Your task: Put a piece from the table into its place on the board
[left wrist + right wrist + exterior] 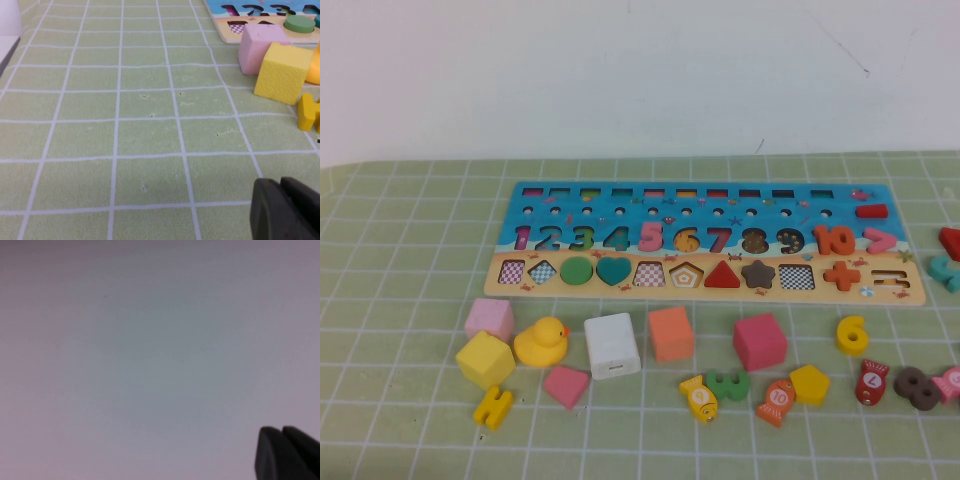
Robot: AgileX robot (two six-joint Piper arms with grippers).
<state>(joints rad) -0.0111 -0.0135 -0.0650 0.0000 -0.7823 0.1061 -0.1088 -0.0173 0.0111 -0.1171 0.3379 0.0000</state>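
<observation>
The piece, a small yellow numeral 6 [852, 334], lies on the table [410, 300] just in front of the board's right part. The board [705, 245] is long, blue on top with coloured numerals and tan below with shapes. Neither arm shows in the high view. My left gripper [281, 187] is shut with nothing in it, low over bare cloth to the left of the board [260, 20]. My right gripper [281, 432] is shut and empty, facing a blank pale surface; no task object appears in its view.
Blocks line up before the board: pink cube [489, 318], yellow cube [485, 359], duck [542, 342], white block [612, 345], orange cube [671, 333], red cube [759, 341], yellow H [493, 407], yellow pentagon [809, 384]. Small numerals and fish pieces lie at front right.
</observation>
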